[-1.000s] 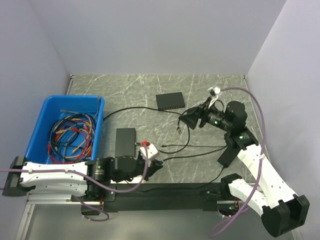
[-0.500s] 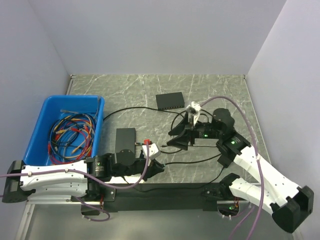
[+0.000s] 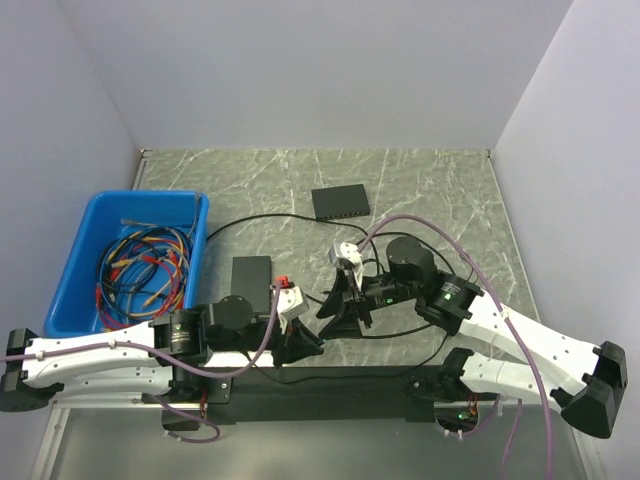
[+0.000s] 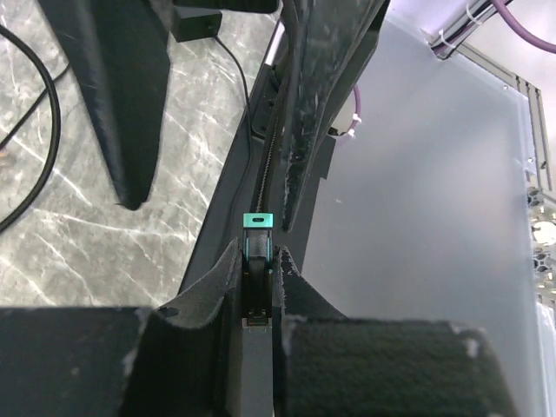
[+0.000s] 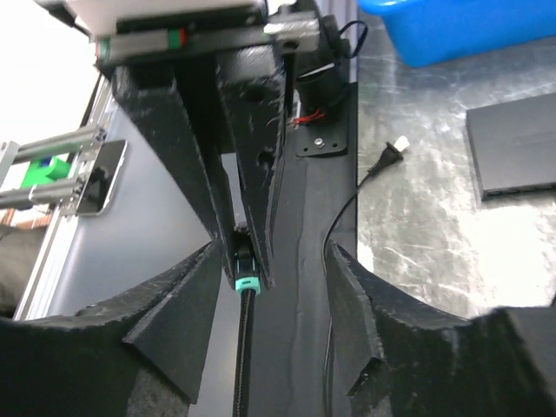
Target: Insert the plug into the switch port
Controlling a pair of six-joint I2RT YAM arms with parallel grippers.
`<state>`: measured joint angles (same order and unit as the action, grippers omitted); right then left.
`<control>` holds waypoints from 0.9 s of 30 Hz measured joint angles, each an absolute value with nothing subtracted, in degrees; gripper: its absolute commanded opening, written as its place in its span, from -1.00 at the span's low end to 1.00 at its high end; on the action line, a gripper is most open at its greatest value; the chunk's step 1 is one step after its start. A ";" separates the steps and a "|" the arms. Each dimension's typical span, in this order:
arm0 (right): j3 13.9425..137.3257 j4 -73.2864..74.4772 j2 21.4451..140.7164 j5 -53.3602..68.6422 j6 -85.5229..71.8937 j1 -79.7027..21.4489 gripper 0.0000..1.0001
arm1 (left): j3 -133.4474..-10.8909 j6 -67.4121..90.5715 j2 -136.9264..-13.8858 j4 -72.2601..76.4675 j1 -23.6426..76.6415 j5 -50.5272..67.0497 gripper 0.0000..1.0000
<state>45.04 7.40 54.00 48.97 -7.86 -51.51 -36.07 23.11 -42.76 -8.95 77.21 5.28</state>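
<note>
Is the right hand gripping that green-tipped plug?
No, the right hand is spread open, and the plug is pinched between the fingers of the left hand.

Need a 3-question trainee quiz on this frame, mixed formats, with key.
1. Short answer: which gripper is shut on the plug?
2. Multiple choice: where is the switch? A) clamped between fingers B) flat on the table, beyond both grippers C) hanging off the near edge
3. True or false: the right gripper is open, its fingers either side of the cable that runs from the plug.

Key: 1. the left gripper; 2. B; 3. true
</note>
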 measured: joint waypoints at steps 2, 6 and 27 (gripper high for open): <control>45.12 7.86 54.19 48.64 -7.53 -52.49 0.11 | -36.40 23.75 -42.19 -9.89 77.19 5.32 -0.99; 45.15 8.80 54.26 47.48 -7.03 -53.80 0.04 | -37.28 25.04 -41.76 -11.92 77.14 5.21 -0.99; 47.81 12.75 57.32 44.14 -4.80 -59.33 -0.35 | -38.06 26.46 -40.34 -15.88 77.14 3.11 -0.99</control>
<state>47.81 12.75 57.32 44.14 -4.80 -59.33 -38.06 26.46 -40.34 -15.88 77.14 3.11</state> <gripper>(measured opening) 0.337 0.146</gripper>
